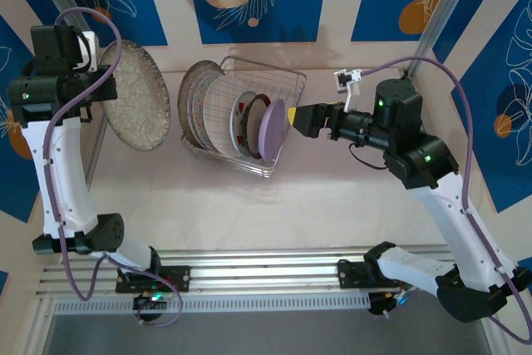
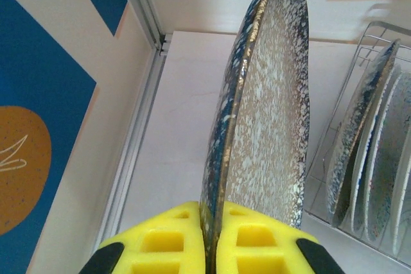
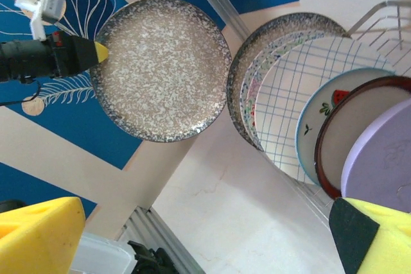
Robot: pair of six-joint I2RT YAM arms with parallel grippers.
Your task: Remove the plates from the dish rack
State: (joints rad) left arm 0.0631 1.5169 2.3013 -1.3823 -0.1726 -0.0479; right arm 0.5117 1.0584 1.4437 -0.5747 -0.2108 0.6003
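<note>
- left jaws pressed together on the rim of the big speckled plate point(image 1: 133, 97), pinching it edge-on. plate hangs upright, left of the dish rack point(image 1: 268, 69) and apart from it, over the tabletop point(image 1: 249, 205).
- rim grip bc an upright plate offers no other purchase. we judge it's mid-transfer and needs tilting flat before set-down.
- right jaws spread wide, nothing between them, tips well above the lilac plate point(image 1: 270, 129) at the rack's right end. pointed left at the held speckled plate, prob to take it over.
- in the rack, standing on edge: 2nd speckled plate point(image 3: 270, 36), grid plate point(image 3: 302, 101), strawberry plate point(image 3: 321, 113), brown-rimmed plate point(image 3: 359, 126), lilac.
- risk: thin pinch, plate could swivel betw the yellow pads point(image 2: 167, 242).
</note>
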